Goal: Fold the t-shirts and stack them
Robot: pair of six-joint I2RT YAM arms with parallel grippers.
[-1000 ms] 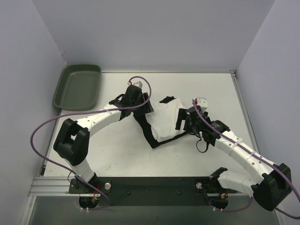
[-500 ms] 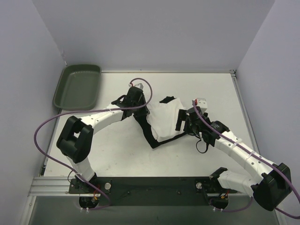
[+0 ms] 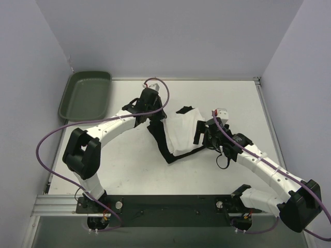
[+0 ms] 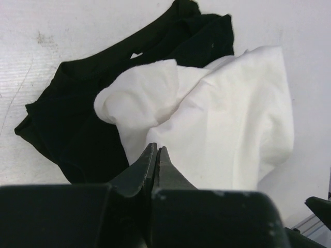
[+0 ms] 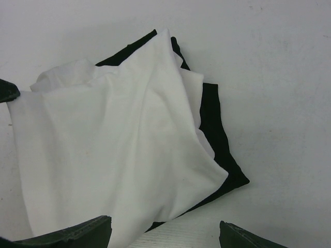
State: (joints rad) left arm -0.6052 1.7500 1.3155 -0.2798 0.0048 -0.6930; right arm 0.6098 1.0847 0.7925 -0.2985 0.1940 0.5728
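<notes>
The white t-shirt (image 3: 182,132) lies crumpled on top of the black t-shirt (image 3: 159,142) in the middle of the table. In the left wrist view the white t-shirt (image 4: 217,124) covers only part of the black t-shirt (image 4: 67,129). My left gripper (image 3: 156,117) (image 4: 156,150) sits at the pile's left edge, jaws pressed together with the white t-shirt's edge between them. My right gripper (image 3: 199,135) (image 5: 163,237) stands open at the pile's right edge, over the white t-shirt (image 5: 114,144), with the black t-shirt (image 5: 217,144) showing beneath it.
A dark green tray (image 3: 85,95) sits at the table's back left corner. Walls close in the table on the left, back and right. A purple cable (image 3: 49,144) loops out from the left arm.
My left gripper has shut and its wrist has shifted slightly toward the back of the table. The right arm has stayed still.
</notes>
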